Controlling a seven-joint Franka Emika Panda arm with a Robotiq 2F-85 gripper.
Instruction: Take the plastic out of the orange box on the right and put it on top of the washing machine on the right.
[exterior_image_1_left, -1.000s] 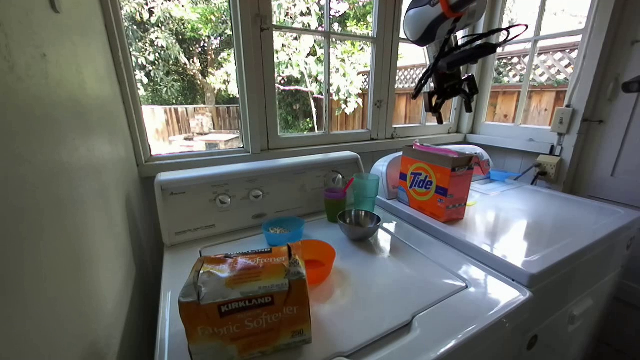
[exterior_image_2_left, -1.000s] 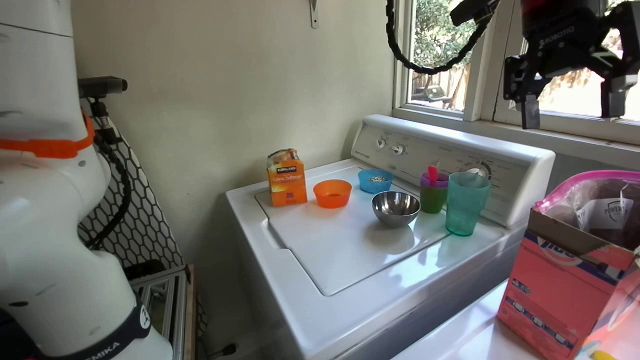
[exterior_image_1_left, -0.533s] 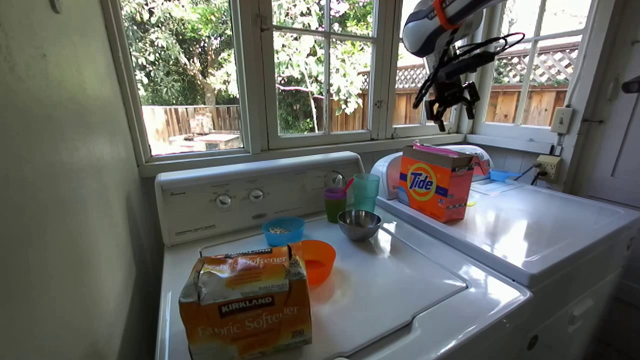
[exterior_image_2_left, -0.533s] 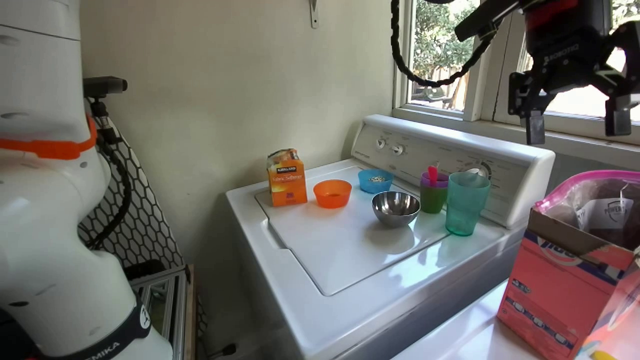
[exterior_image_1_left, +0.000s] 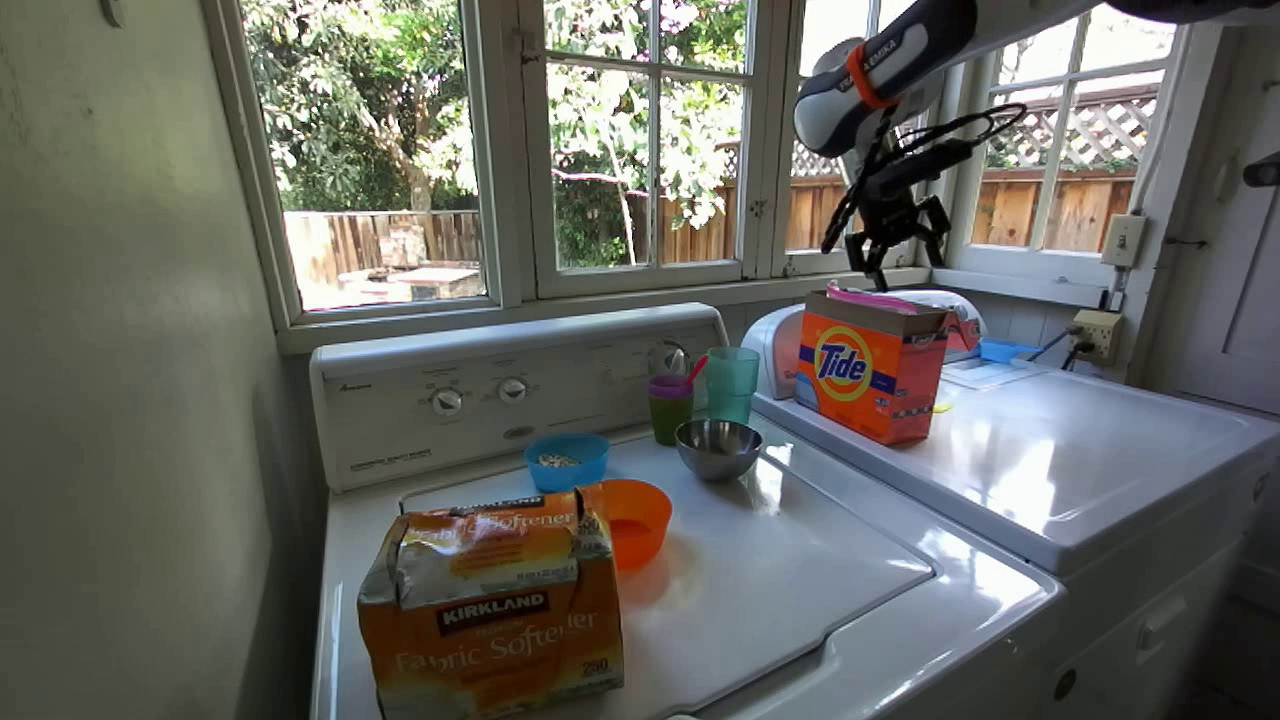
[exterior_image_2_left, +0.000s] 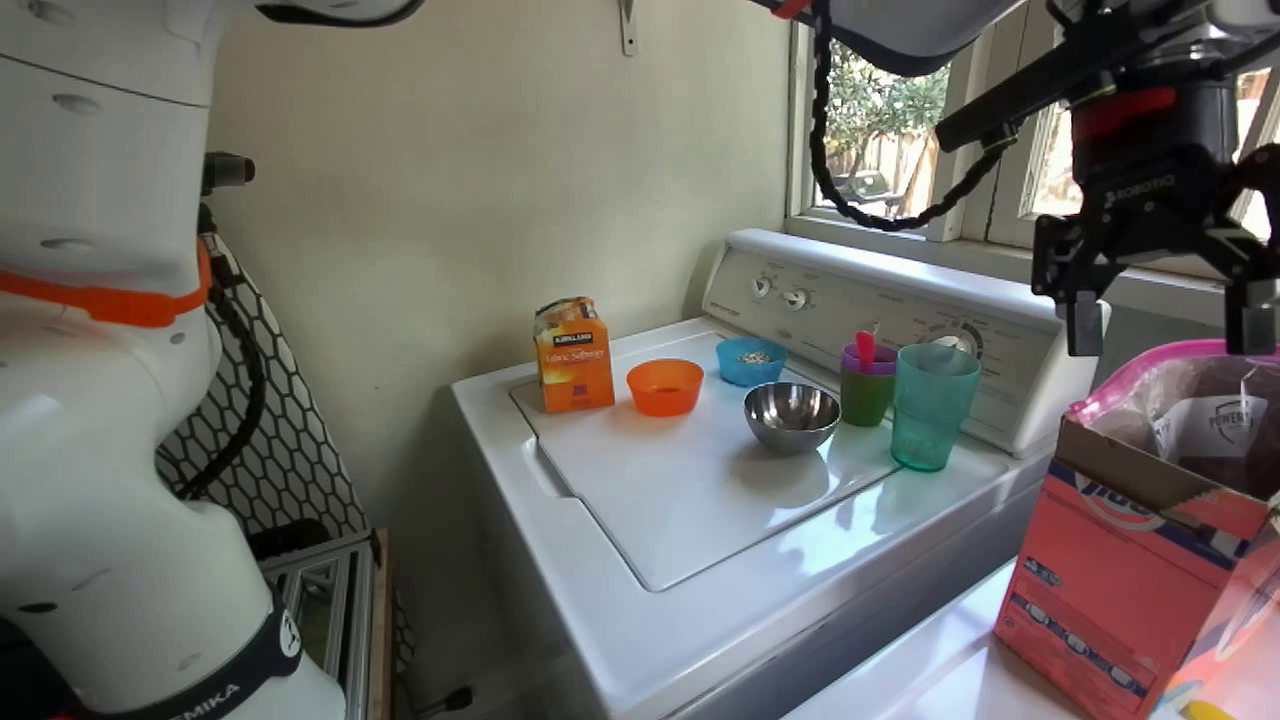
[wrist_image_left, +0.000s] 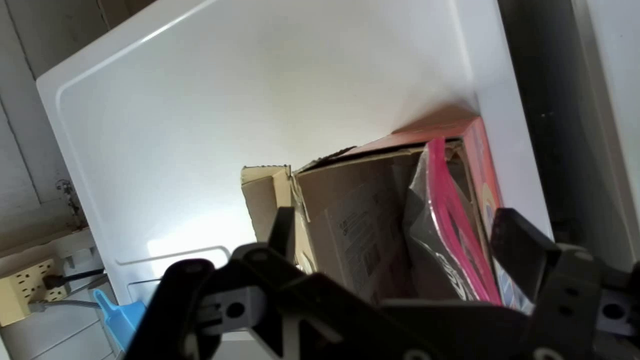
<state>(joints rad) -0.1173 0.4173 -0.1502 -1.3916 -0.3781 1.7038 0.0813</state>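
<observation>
coming down since the earlier frame, my arm (exterior_image_1_left: 920, 45) is holding the jaws just above the orange box (exterior_image_1_left: 870, 370), which is staying put. jaws: released, standing wide apart. plastic bag (wrist_image_left: 442, 215) is still sitting inside the box, its pink edge poking above the rim in both exterior views. box is standing upright on the white surface (exterior_image_1_left: 1130, 430) on the right. on the neighbouring machine (exterior_image_2_left: 640, 480) i am seeing a steel bowl (exterior_image_2_left: 790, 440), an orange bowl (exterior_image_2_left: 665, 402) and a teal tumbler (exterior_image_2_left: 932, 420).
</observation>
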